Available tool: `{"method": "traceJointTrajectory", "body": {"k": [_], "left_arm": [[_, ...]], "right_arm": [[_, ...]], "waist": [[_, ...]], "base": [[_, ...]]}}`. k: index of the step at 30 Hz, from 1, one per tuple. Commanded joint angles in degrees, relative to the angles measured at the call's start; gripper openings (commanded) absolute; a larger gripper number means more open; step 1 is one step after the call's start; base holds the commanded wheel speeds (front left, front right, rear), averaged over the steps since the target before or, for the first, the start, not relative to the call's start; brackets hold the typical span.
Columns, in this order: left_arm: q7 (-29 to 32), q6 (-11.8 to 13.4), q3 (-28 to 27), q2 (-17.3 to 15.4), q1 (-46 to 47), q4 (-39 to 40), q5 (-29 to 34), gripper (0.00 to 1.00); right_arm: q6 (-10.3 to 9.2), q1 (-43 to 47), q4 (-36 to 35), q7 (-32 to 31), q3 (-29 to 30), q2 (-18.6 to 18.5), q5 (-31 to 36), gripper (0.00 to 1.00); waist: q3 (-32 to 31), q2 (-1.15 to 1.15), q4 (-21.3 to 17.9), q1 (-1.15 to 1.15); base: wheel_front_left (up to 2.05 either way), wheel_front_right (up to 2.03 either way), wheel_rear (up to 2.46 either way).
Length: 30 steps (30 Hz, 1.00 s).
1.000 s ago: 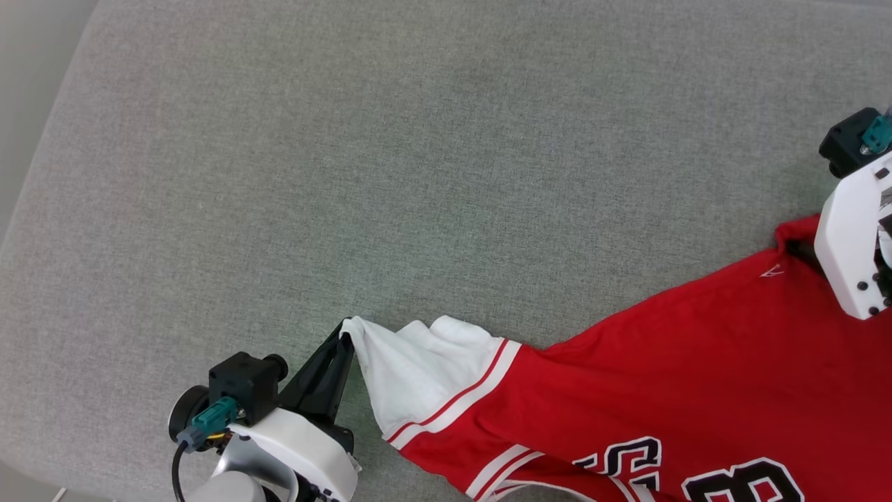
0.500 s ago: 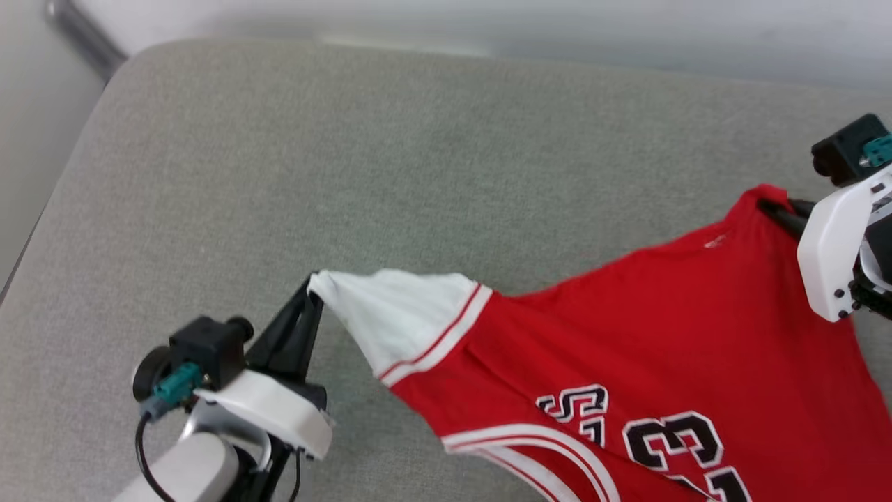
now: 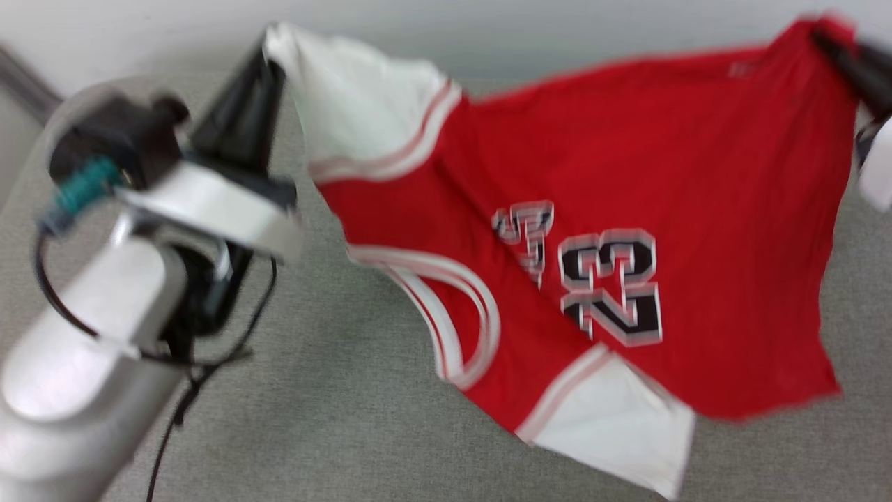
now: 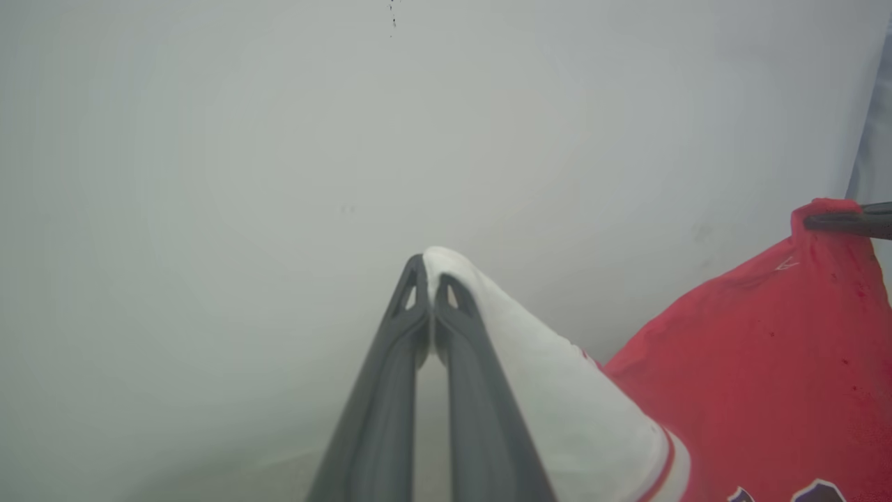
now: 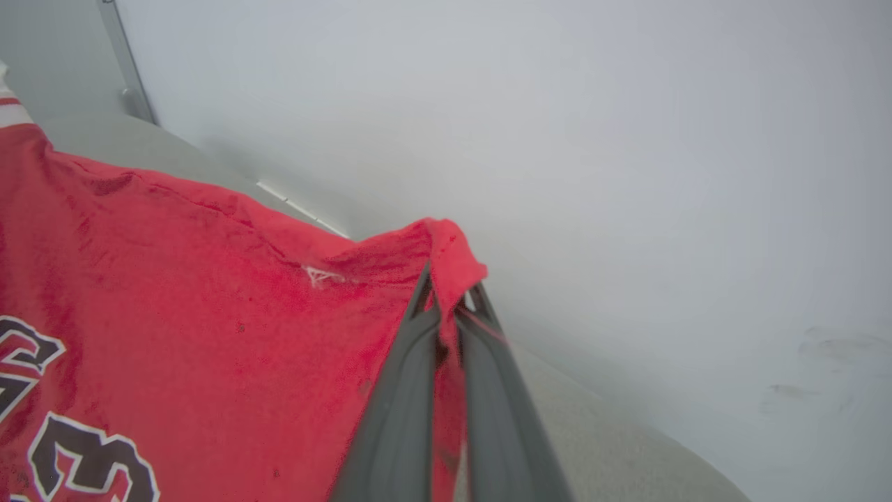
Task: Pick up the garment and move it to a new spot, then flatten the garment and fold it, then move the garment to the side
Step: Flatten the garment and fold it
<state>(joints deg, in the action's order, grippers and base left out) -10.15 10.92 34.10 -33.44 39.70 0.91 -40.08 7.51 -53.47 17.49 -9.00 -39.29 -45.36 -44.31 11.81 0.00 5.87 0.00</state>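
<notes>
The garment (image 3: 627, 188), a red jersey with white sleeves and a black "23", hangs spread in the air above the grey surface. My left gripper (image 3: 268, 45) is shut on the tip of its white sleeve (image 4: 488, 314) at the upper left of the head view. My right gripper (image 3: 833, 38) is shut on a red corner (image 5: 446, 251) at the upper right. The second white sleeve (image 3: 620, 432) dangles at the garment's low end. In the left wrist view my left gripper (image 4: 426, 268) pinches white cloth; in the right wrist view my right gripper (image 5: 446, 286) pinches red cloth.
A grey fabric-covered surface (image 3: 313, 418) lies below the hanging garment. A pale wall (image 3: 174, 28) runs behind it, with a dark rail (image 5: 125, 63) near the surface's far left corner. My left forearm (image 3: 90, 348) and its cable occupy the lower left.
Both grippers have lifted the garment off the grey surface, so it now hangs stretched between them. The right gripper closed on the red corner. The head view has tilted upward toward the wall.
</notes>
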Motion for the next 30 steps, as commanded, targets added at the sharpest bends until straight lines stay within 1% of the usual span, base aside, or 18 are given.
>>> {"method": "traceJointTrajectory", "body": {"k": [1, 5, 9, 14, 17, 22, 24, 28, 30], "left_arm": [[0.51, -0.52, -0.82, 0.55, 3.57, -0.46, 0.30, 0.00], [2.24, -2.35, -2.16, 1.61, 13.87, -2.24, 0.81, 0.00], [4.08, -4.14, -3.01, 2.55, 24.82, -4.82, 1.94, 0.00], [5.51, -6.94, -4.31, 4.00, 39.09, -10.32, 3.03, 0.00], [5.13, -8.71, -5.11, 5.16, 47.70, -14.94, 3.55, 0.00], [5.12, -11.34, -5.33, 6.60, 60.13, -21.95, 4.88, 0.00], [4.65, -12.03, -5.67, 6.94, 63.95, -24.38, 5.27, 0.00], [4.32, -13.62, -5.01, 7.57, 68.39, -28.53, 5.86, 0.00], [3.94, -14.02, -4.86, 7.62, 69.21, -30.45, 5.89, 0.00]], "right_arm": [[-0.04, -2.29, 0.23, 1.10, 2.19, 0.82, 0.91, 0.00], [-0.03, -7.34, 0.67, 0.48, 6.75, 2.61, 4.23, 0.00], [-0.04, -14.87, 1.17, -1.02, 10.81, 4.92, 8.26, 0.00], [-0.04, -25.78, 3.37, -2.61, 13.72, 8.17, 14.55, 0.00], [-0.04, -32.75, 6.20, -2.38, 15.03, 10.38, 18.03, 0.00], [-0.04, -43.18, 10.86, -1.42, 14.43, 13.57, 22.28, 0.00], [-0.04, -46.64, 12.89, -0.51, 14.08, 14.58, 23.54, 0.00], [-0.04, -51.40, 16.98, 1.44, 12.94, 16.58, 24.84, 0.00], [-0.04, -52.89, 18.85, 2.52, 12.01, 16.81, 25.33, 0.00]], "waist": [[1.62, 0.00, -0.55, 0.00], [5.27, 0.00, -1.17, 0.00], [9.68, 0.00, -1.69, 0.00], [14.95, 0.00, -1.78, 0.00], [17.30, 0.00, -1.53, 0.00], [20.28, 0.00, -1.30, 0.00], [21.20, 0.00, -1.26, 0.00], [22.81, 0.00, -1.11, 0.00], [23.69, 0.00, -1.01, 0.00]], "base": [[0.00, 0.00, 0.00], [0.00, 0.00, 0.00], [0.00, 0.00, 0.00], [0.00, 0.00, 0.00], [0.00, 0.00, 0.00], [0.00, 0.00, 0.00], [0.00, 0.00, 0.00], [0.00, 0.00, 0.00], [0.00, 0.00, 0.00]]}}
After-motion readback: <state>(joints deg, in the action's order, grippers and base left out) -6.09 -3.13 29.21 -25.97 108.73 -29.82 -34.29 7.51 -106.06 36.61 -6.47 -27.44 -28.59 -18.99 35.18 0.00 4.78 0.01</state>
